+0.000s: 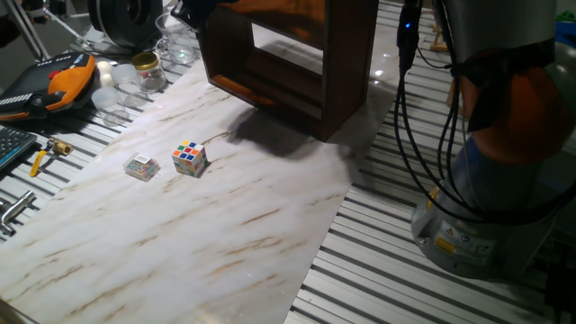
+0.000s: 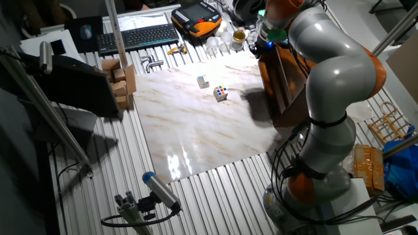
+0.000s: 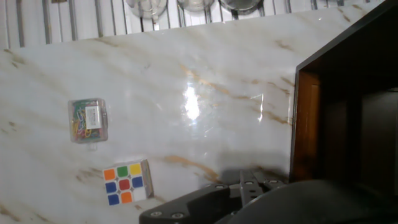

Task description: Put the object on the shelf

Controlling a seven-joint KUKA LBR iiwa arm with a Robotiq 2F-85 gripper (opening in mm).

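Note:
The dark brown wooden shelf [image 1: 288, 63] stands at the back of the marble board, open front towards the board; it also shows in the other fixed view [image 2: 281, 85] and at the right of the hand view [image 3: 348, 112]. My gripper [image 1: 193, 11] hangs by the shelf's upper left corner, mostly cut off by the frame edge, and shows in the other fixed view [image 2: 261, 29]. In the hand view only dark finger parts [image 3: 249, 190] and a dark rounded shape show at the bottom edge. The black disc with its emblem is not identifiable in any view.
A Rubik's cube [image 1: 190, 158] and a small clear box [image 1: 142, 166] lie side by side on the marble board [image 1: 180, 243]. Glass jars [image 1: 148, 72] and an orange-black device [image 1: 67, 81] sit at the back left. The robot base [image 1: 495, 207] and cables stand on the right.

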